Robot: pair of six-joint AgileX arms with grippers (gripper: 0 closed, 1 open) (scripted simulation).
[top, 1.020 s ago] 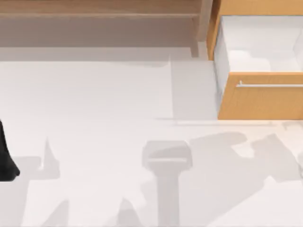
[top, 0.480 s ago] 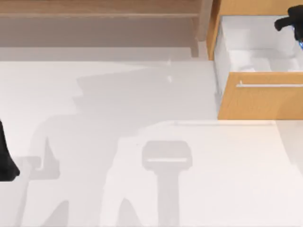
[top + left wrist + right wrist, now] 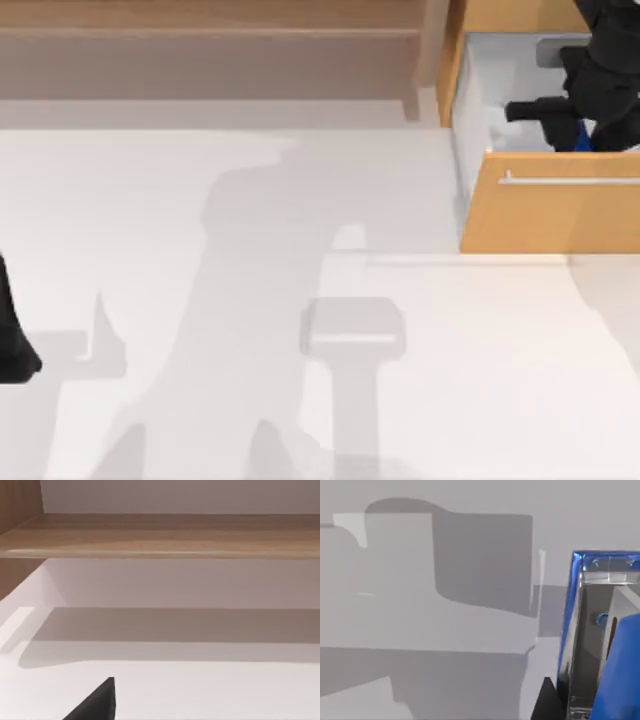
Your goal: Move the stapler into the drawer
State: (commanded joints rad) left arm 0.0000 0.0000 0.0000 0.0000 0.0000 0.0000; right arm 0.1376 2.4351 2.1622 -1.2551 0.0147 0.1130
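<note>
Jaws of right gripper (image 3: 580, 135) clamped on stapler (image 3: 600, 630), inside open drawer (image 3: 550, 215); left arm parked at table's left edge.

1. No readable text, label, brand, number or sign in any view.
2. Drawer (image 3: 550, 215): plain orange wood front, no marking legible.
3. Stapler (image 3: 600, 630): blue and shiny casing, no lettering legible.
4. Shelf unit (image 3: 160, 535): bare brown wood, no lettering.
5. Table (image 3: 200, 200): plain white surface, no markings.
</note>
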